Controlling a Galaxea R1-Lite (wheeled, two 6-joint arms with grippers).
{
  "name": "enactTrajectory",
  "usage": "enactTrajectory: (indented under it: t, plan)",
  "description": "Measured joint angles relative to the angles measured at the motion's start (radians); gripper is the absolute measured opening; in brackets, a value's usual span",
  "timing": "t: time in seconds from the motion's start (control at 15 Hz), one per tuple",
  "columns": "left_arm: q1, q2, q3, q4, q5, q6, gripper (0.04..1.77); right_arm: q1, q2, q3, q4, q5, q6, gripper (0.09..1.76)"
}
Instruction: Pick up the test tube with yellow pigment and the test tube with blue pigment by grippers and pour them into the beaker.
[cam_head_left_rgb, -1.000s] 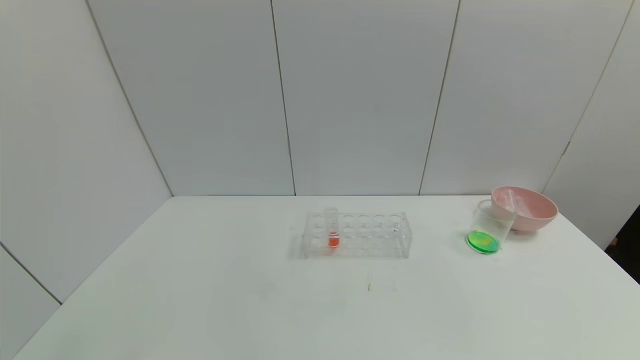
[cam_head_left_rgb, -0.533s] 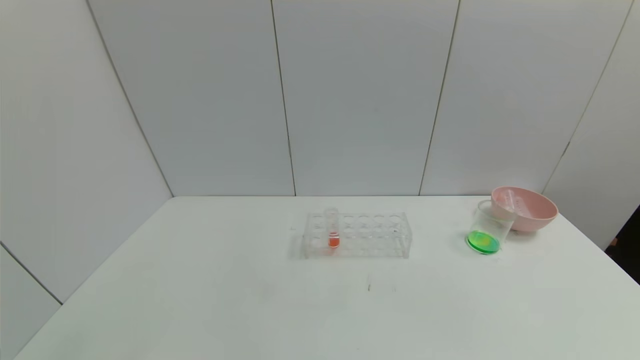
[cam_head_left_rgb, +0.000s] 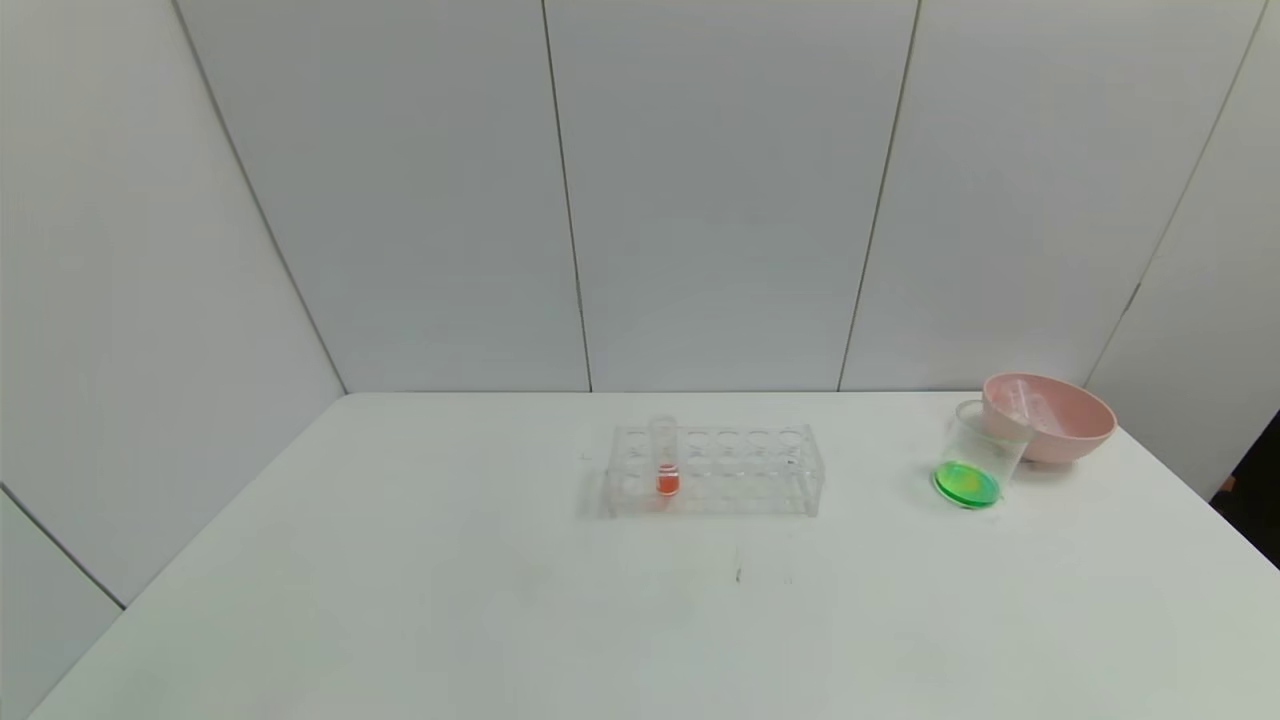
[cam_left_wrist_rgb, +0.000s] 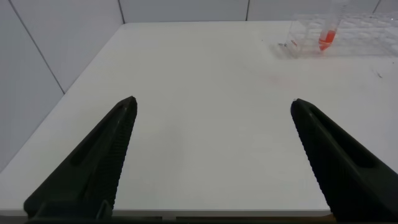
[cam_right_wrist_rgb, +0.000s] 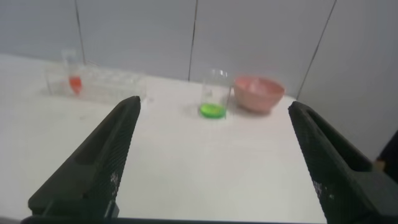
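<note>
White bench is carrying a small clear glass beaker (cam_head_left_rgb: 975, 458) of green liquid near its right edge, standing beside a pink bowl (cam_head_left_rgb: 1050, 416); nothing has shifted lately, suggesting pouring is finished. Left gripper (cam_left_wrist_rgb: 214, 155) and right gripper (cam_right_wrist_rgb: 214, 155) are hanging back, fingers spread, both holding nothing.

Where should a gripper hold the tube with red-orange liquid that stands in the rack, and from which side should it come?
Grip the tube with red-orange liquid at its bare top, which stands upright above the clear rack. Probably come from above, fingers either side: the rack walls enclose its lower part, where the liquid sits.
</note>
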Motion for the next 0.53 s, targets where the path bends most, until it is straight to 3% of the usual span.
enactTrajectory:
  t: [0.2, 0.53]
  plan:
    - [0.000, 0.000, 0.000, 0.000, 0.000, 0.000, 1.76, 0.001, -0.004, 0.037, 0.199, -0.074, 0.005, 1.70]
    - [0.000, 0.000, 0.000, 0.000, 0.000, 0.000, 1.76, 0.001, -0.005, 0.044, 0.181, -0.087, 0.026, 1.71]
